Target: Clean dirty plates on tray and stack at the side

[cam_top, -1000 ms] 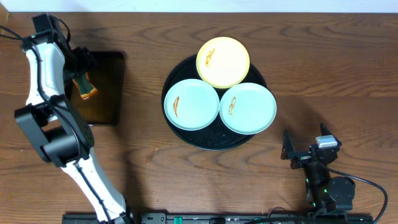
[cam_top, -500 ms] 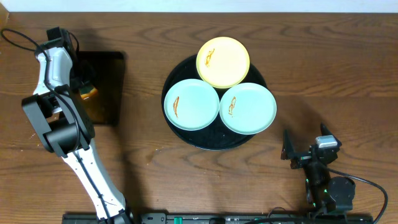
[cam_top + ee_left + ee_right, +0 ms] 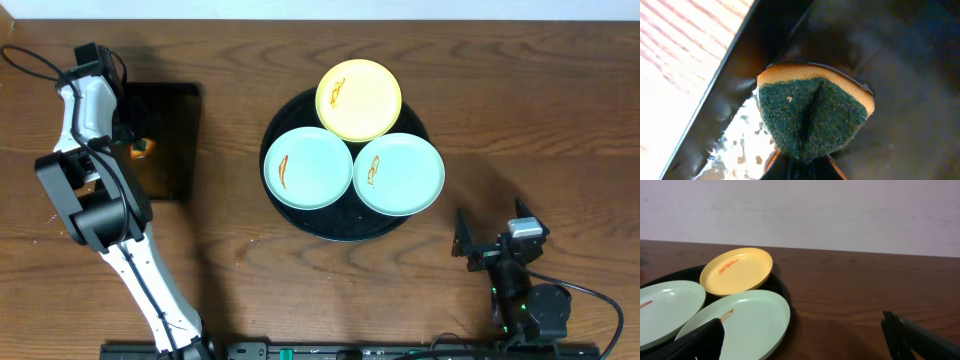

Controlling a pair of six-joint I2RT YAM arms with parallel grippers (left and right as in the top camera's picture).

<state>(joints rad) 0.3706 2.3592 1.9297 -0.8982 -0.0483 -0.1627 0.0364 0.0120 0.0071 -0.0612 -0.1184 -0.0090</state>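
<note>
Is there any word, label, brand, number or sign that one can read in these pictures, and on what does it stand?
None: no text can be read in any view.
The yellow plate and the mint plates bear only orange smears; the tray and the sponge show no marking.

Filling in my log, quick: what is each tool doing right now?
Left tool: closed, pinching the sponge.
Right tool: open, holding nothing.
</note>
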